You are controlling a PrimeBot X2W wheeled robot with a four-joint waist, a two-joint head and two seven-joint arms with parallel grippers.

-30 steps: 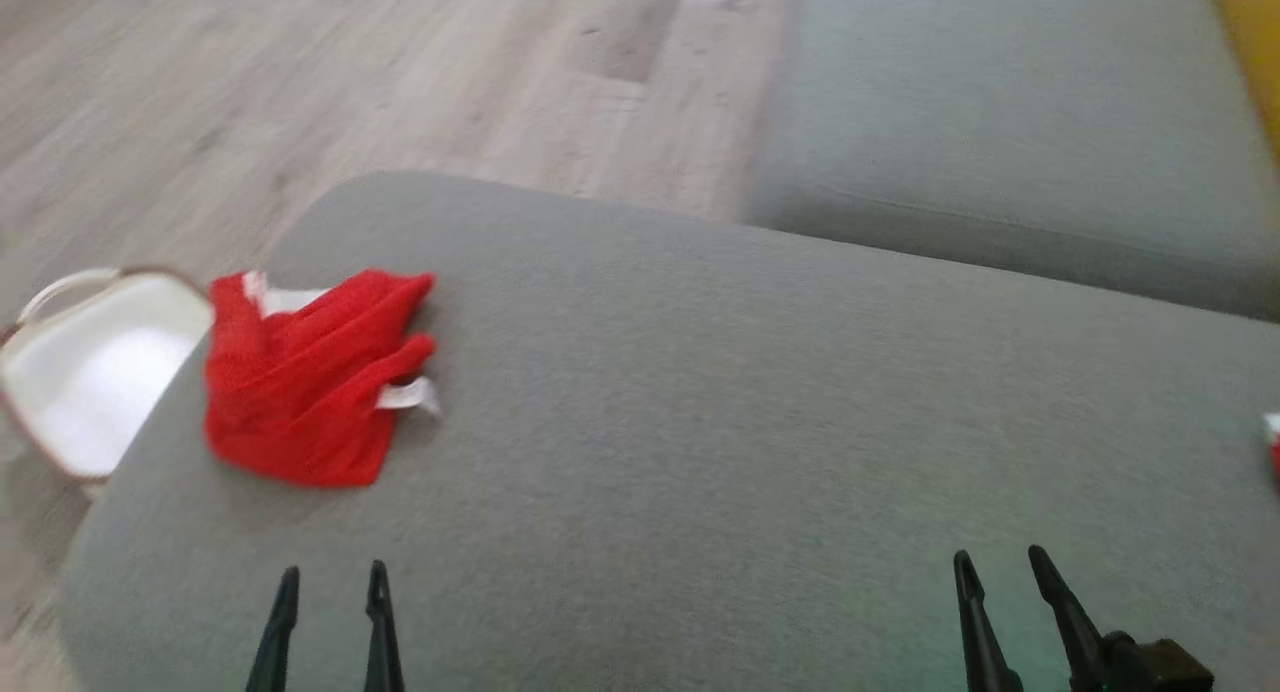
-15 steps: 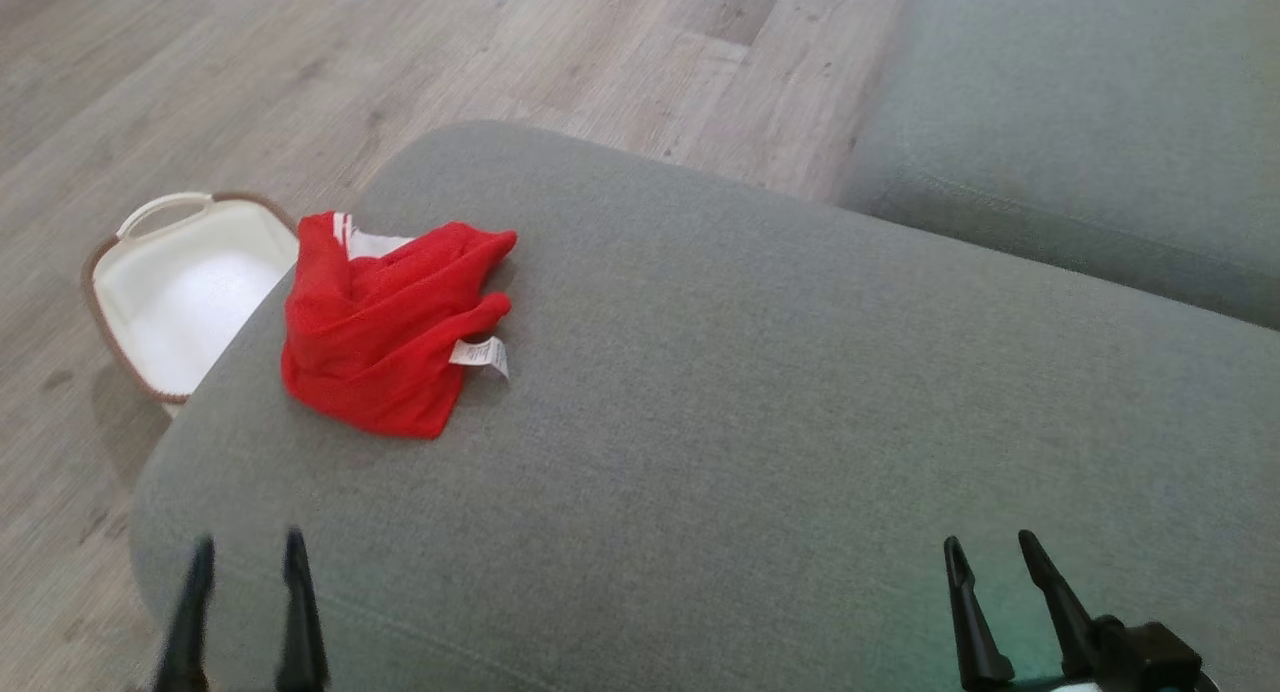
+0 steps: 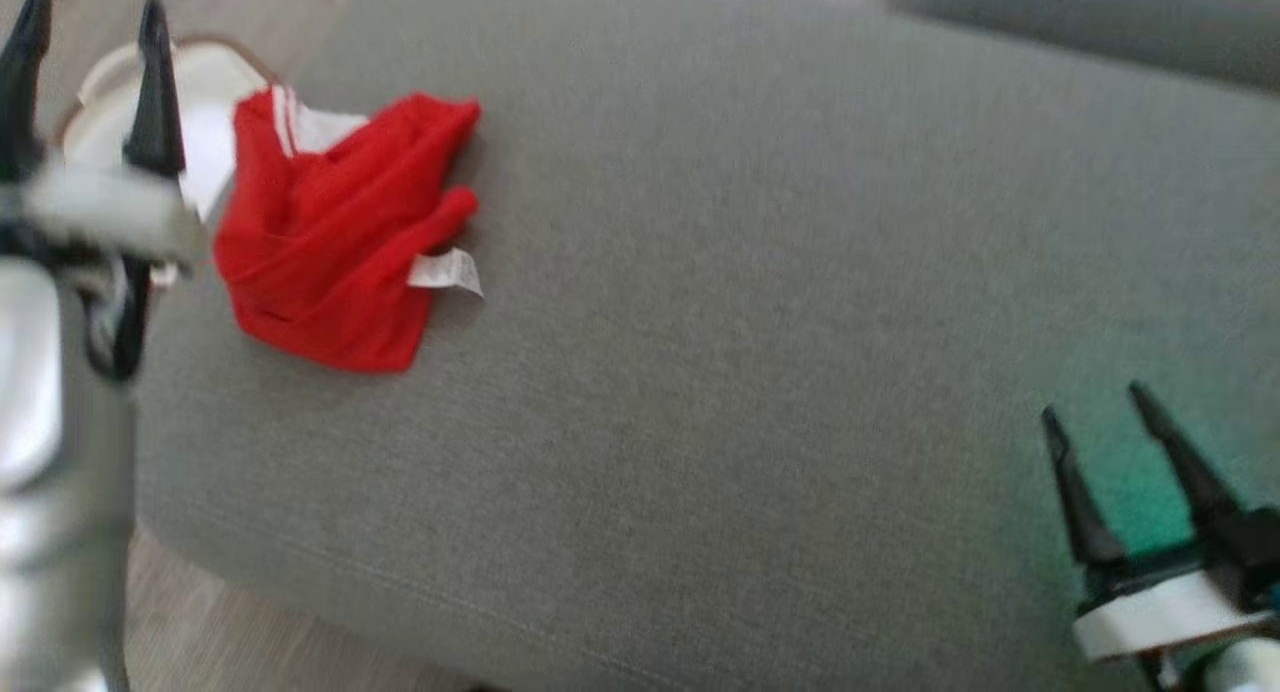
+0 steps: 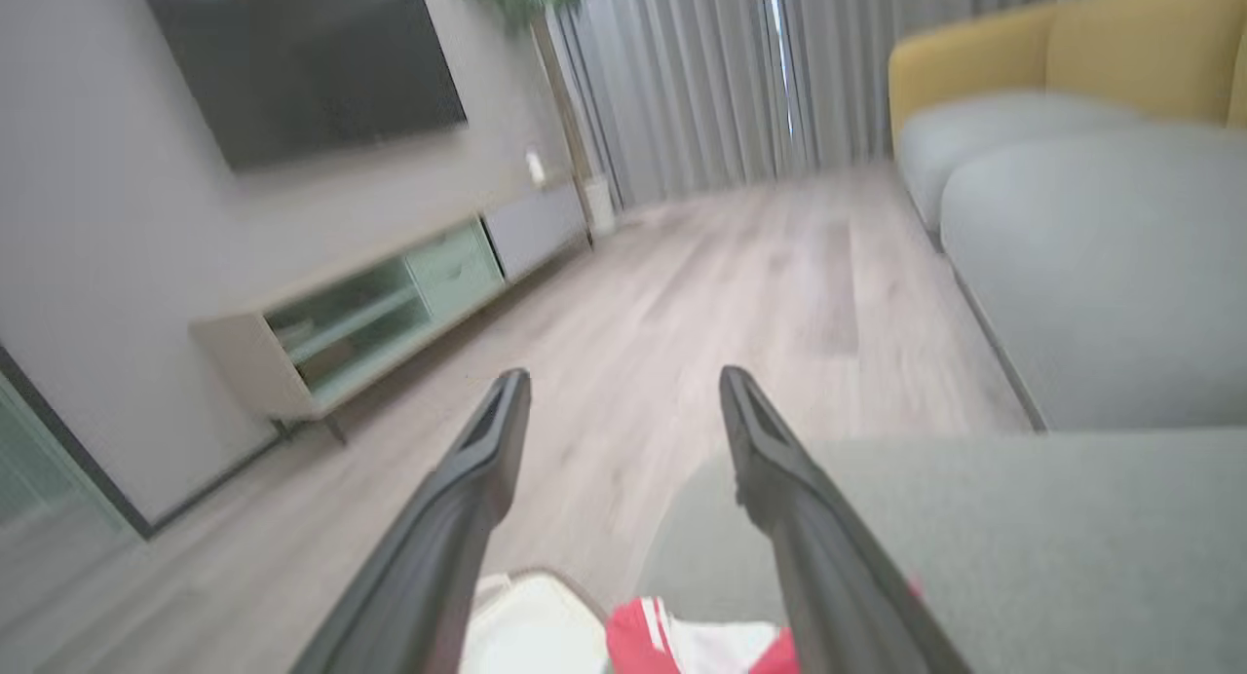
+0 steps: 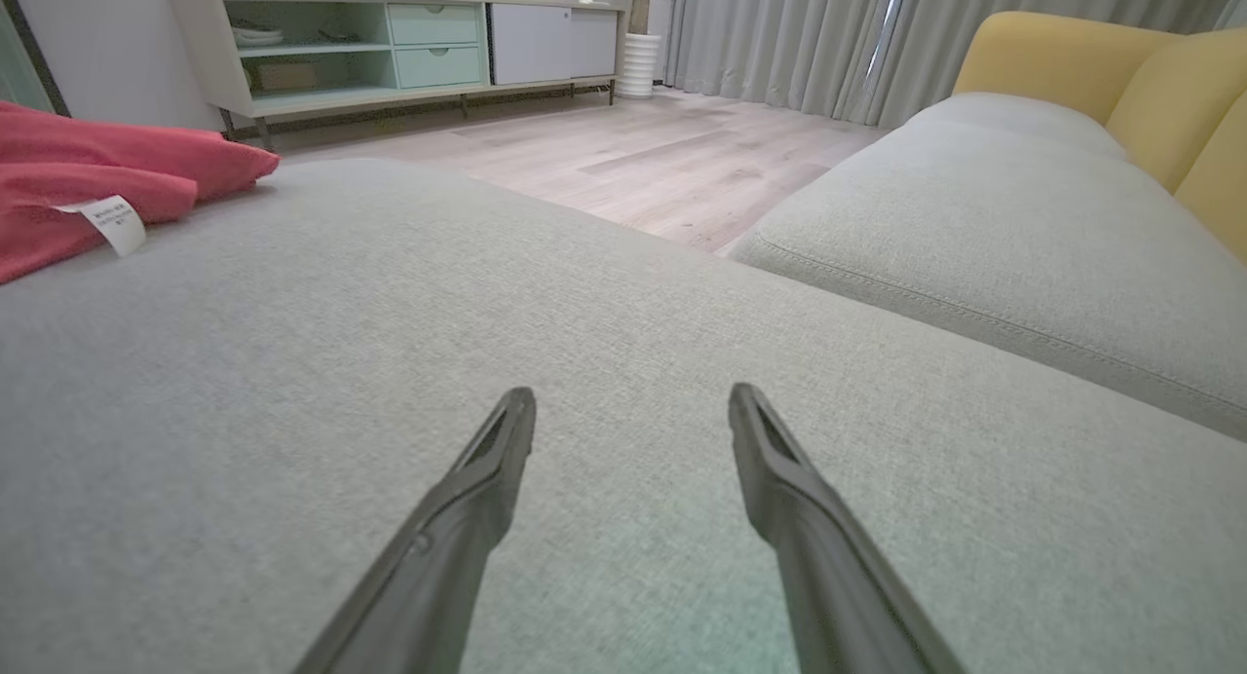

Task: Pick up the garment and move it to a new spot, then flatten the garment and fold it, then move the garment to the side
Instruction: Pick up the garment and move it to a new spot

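- Hovering just left of the garment (image 3: 330, 232), the left gripper (image 3: 92, 2) has its fingers spread and grips nothing.
- Beyond that gripper, at the garment's left edge, part of a white basket (image 3: 100, 92) shows.
- Garment: red, crumpled in a heap, with a white label (image 3: 445, 270) on its right side. It lies on the grey cushion (image 3: 750, 322) beneath it.
- Well to the right of the garment, the right gripper (image 3: 1095, 404) is likewise spread and empty.
- Progress (judged): no step looks done. Picking up, moving, flattening, folding and setting aside all remain.
- Change from half a second earlier: the left gripper has risen from the lower edge to the garment's level and the right gripper has come down slightly. The whole picture has shifted, so the head camera moved. The heap's shape and label are unchanged.
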